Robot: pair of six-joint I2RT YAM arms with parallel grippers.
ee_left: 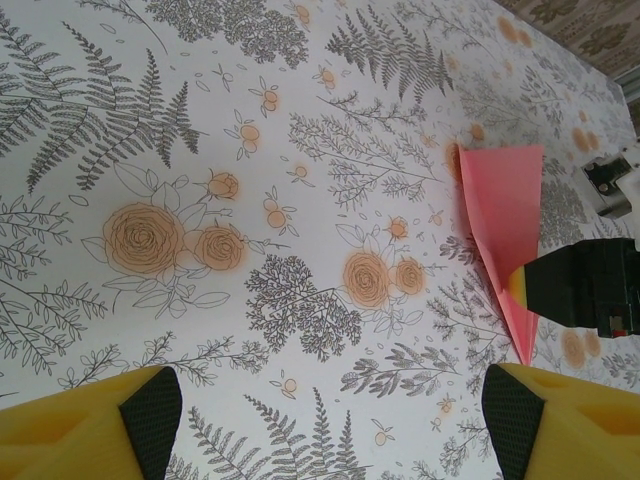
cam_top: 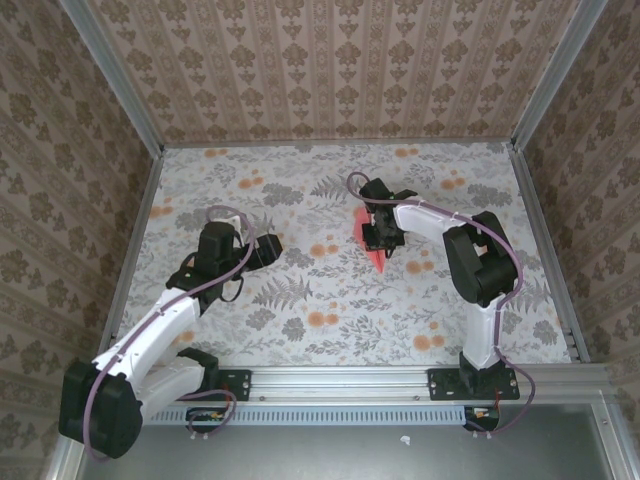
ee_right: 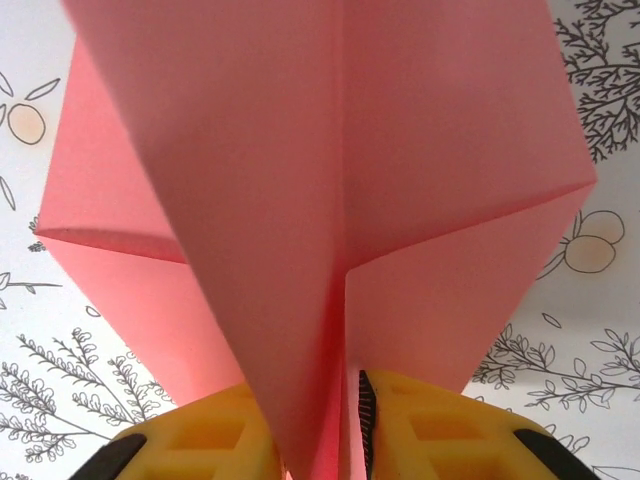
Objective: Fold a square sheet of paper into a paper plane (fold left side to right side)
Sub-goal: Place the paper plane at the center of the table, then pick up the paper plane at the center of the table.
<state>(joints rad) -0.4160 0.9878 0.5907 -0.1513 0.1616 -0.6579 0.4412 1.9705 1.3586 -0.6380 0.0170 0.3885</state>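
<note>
One paper plane [cam_top: 377, 256] [ee_right: 300, 200] between the right end effector's [cam_top: 380, 236] [ee_right: 315, 432] fingers.
Right of the counter's [cam_top: 250, 335] centre; those jaws nearly closed, grip uncertain — the left end effector [cam_top: 272, 247] [ee_left: 330, 420], one of two, gapes empty, well apart.

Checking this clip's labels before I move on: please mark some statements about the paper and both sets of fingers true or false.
1. The left fingers stand wide apart with nothing between them. True.
2. The pink paper lies as a flat, unfolded square. False: it is creased into a pointed, layered shape.
3. A fold of the paper runs between the right fingers. True.
4. The left fingers touch the paper. False: they are apart from it, with a stretch of the table between them.
</note>
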